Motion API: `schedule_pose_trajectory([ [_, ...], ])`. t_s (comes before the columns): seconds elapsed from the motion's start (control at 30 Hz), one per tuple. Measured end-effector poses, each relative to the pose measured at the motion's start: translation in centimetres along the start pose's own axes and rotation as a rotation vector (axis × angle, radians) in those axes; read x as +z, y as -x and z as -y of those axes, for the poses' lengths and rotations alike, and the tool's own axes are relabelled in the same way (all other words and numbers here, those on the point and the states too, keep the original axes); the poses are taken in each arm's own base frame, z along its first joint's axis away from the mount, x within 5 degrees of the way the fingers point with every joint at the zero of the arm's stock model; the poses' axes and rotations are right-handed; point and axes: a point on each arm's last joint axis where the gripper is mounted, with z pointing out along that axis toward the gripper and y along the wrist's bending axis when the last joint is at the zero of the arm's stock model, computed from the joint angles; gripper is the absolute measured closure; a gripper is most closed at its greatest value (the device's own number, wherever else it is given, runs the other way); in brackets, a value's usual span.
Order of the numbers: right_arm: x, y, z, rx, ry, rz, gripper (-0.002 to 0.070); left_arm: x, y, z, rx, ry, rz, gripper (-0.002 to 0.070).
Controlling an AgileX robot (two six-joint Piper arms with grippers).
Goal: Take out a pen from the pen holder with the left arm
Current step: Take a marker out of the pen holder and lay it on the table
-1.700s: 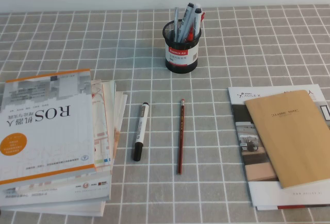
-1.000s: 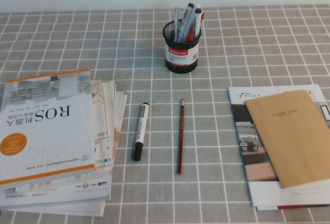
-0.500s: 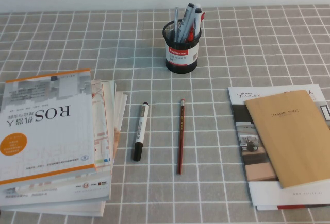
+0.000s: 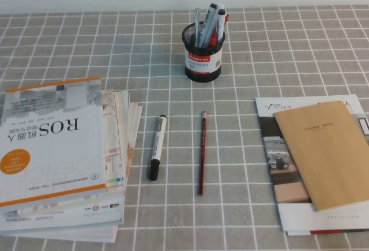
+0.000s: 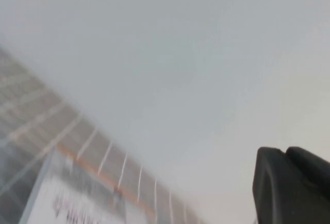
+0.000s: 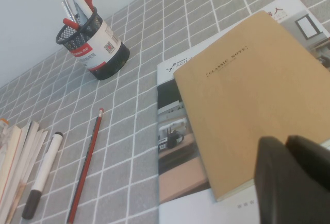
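Pen holder (image 4: pixel 204 52) is standing upright at the far centre of the table (image 4: pixel 277 55), with its pens (image 4: pixel 211 23) sticking out of the top, none taken out. Left gripper (image 5: pixel 285 157) is hanging outside the high view near the book stack (image 4: pixel 55 147), jaws closed on nothing. Right gripper (image 6: pixel 285 144) is hovering over the brown notebook (image 4: pixel 326 153), jaws together and empty. Marker (image 4: pixel 157 147) and pencil (image 4: pixel 202 153) are lying side by side, apart, nearer than the holder.

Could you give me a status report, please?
Left gripper shut, by books. Right gripper shut, over notebook. Pens in pen holder, nothing blocking.
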Motion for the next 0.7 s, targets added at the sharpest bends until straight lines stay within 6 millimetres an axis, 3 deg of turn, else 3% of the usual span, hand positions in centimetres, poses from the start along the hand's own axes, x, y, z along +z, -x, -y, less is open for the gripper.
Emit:
schedule_pose_trajectory([
  [0.23,0.0,0.0,0.0,0.000,0.000,0.000,0.0689,-0.1,1.4,0.0,-0.048,-0.001,0.150,0.0678],
  [0.37,0.0,0.0,0.0,0.000,0.000,0.000,0.0689,-0.1,1.5,0.2,-0.080,-0.013,0.139,0.0678],
  [0.53,0.0,0.0,0.0,0.000,0.000,0.000,0.0689,1.1,3.9,4.6,0.182,-0.067,-0.102,0.0678],
  [0.7,0.0,0.0,0.0,0.000,0.000,0.000,0.0689,4.5,6.5,7.9,0.388,-0.011,-0.363,0.0678],
])
